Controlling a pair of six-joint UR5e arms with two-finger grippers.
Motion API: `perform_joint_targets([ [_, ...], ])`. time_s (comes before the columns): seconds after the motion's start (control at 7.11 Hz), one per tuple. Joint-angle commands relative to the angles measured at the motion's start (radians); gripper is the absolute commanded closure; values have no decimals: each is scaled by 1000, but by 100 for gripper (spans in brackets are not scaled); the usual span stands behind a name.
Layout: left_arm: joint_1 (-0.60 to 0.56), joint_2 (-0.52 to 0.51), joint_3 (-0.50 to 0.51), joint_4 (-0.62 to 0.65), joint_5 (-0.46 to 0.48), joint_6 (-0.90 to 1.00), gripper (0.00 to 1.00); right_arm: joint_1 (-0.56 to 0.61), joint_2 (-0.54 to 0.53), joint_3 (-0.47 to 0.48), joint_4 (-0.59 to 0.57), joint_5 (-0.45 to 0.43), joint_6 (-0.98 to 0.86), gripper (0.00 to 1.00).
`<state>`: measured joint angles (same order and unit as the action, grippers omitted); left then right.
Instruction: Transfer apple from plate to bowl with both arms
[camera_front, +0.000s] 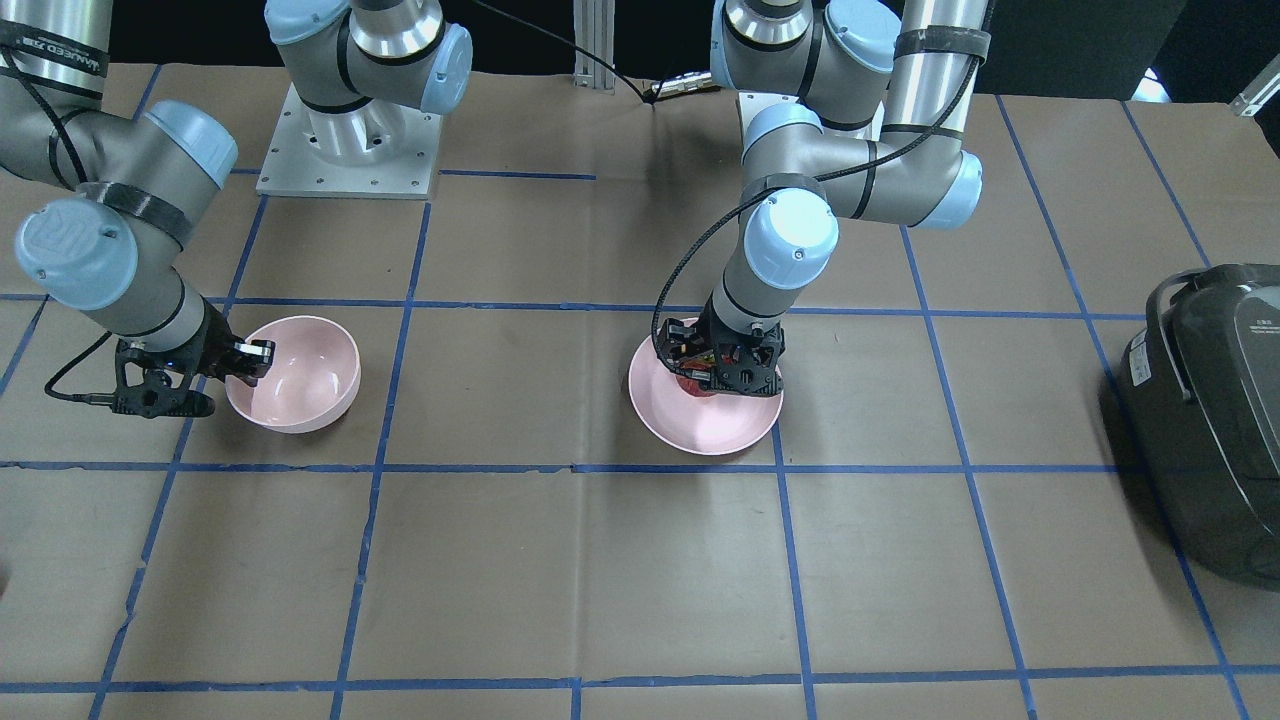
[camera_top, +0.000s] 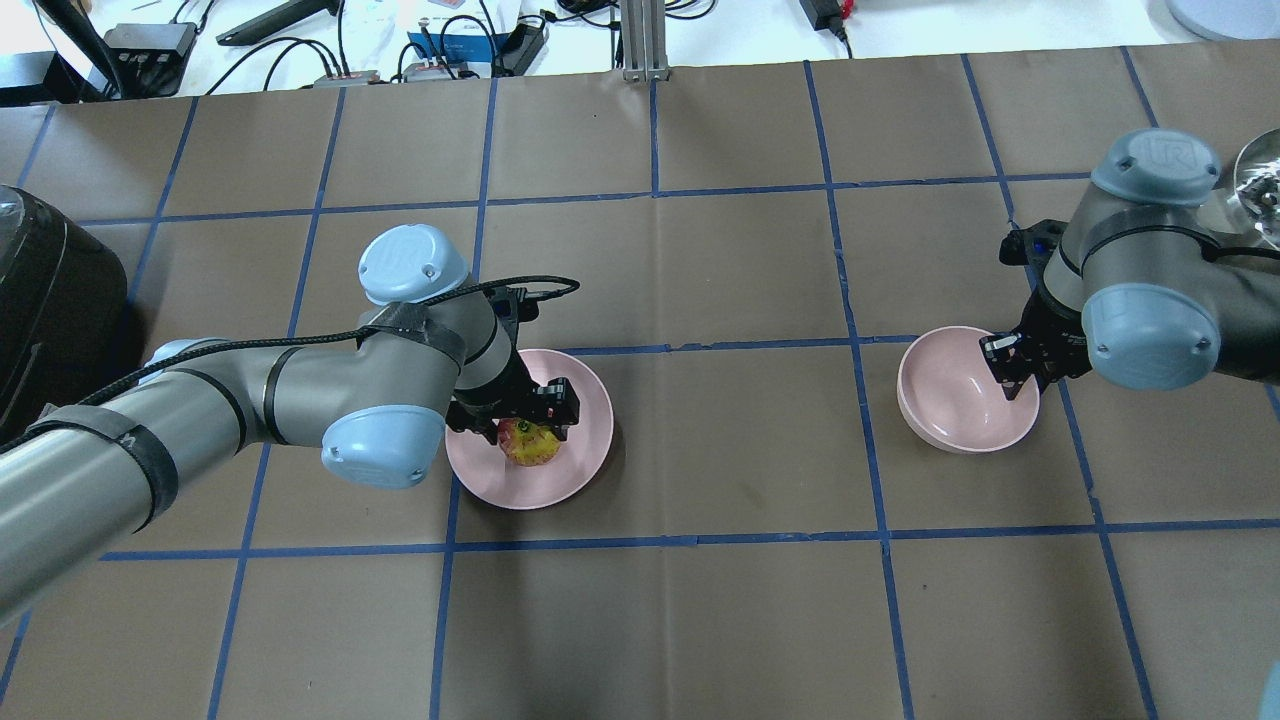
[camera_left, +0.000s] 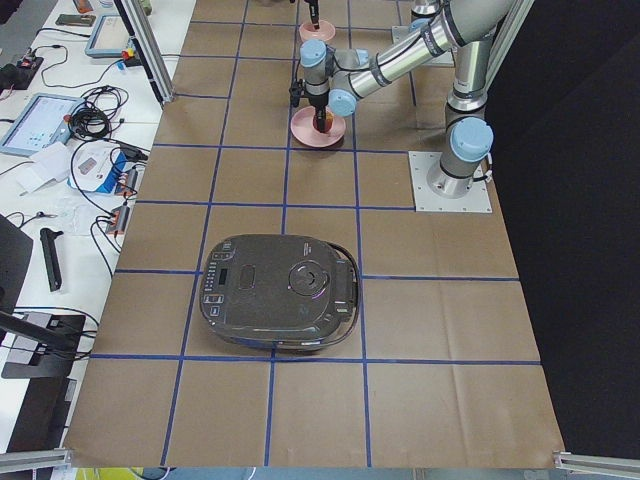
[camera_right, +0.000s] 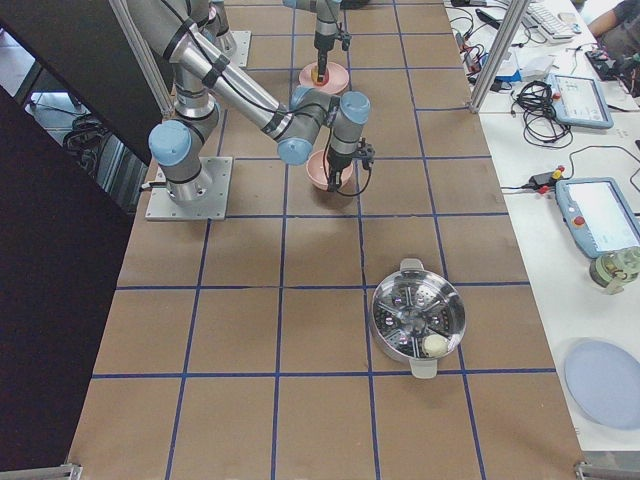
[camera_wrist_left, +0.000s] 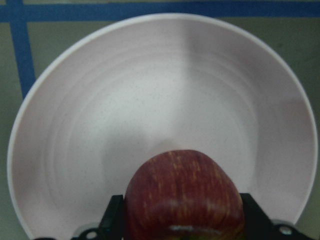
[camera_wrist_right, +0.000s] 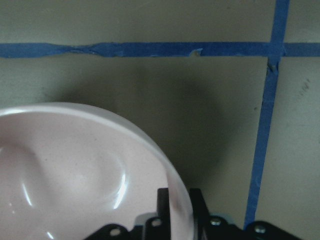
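The red apple (camera_top: 530, 446) with a yellow-green top sits in the flat pink plate (camera_top: 575, 470), left of the table's middle. My left gripper (camera_top: 527, 428) points down over it. In the left wrist view the black fingers (camera_wrist_left: 112, 216) press both sides of the apple (camera_wrist_left: 184, 195) above the plate (camera_wrist_left: 150, 85). The deep pink bowl (camera_top: 945, 405) stands to the right. My right gripper (camera_top: 1010, 365) is closing on its near-right rim, and the rim shows between the fingers (camera_wrist_right: 164, 202) in the right wrist view. The bowl (camera_front: 300, 390) is empty.
A black rice cooker (camera_top: 50, 290) stands at the table's left end, close behind my left arm. A steel steamer pot (camera_right: 418, 320) stands at the right end. Blue tape lines cross the brown table cover (camera_top: 700, 450).
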<state>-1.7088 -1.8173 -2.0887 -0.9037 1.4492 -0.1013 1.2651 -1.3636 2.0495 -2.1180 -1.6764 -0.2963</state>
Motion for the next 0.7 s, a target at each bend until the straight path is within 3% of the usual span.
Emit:
perform_joint_targets([
  [0.0,1,19,9,11,5,18,57,5,-21,-12,16,91,31,93],
  [0.14,1,39,63,-26,13,15,57,14,-44,-41,29,130,60,93],
  [0.42,-27,87,287,-360,14,9,60,81,-61,-101,101,199,144,92],
  [0.56,-37,116,379,-491,16,5,60,184,-58,-104,93,207,211,92],
])
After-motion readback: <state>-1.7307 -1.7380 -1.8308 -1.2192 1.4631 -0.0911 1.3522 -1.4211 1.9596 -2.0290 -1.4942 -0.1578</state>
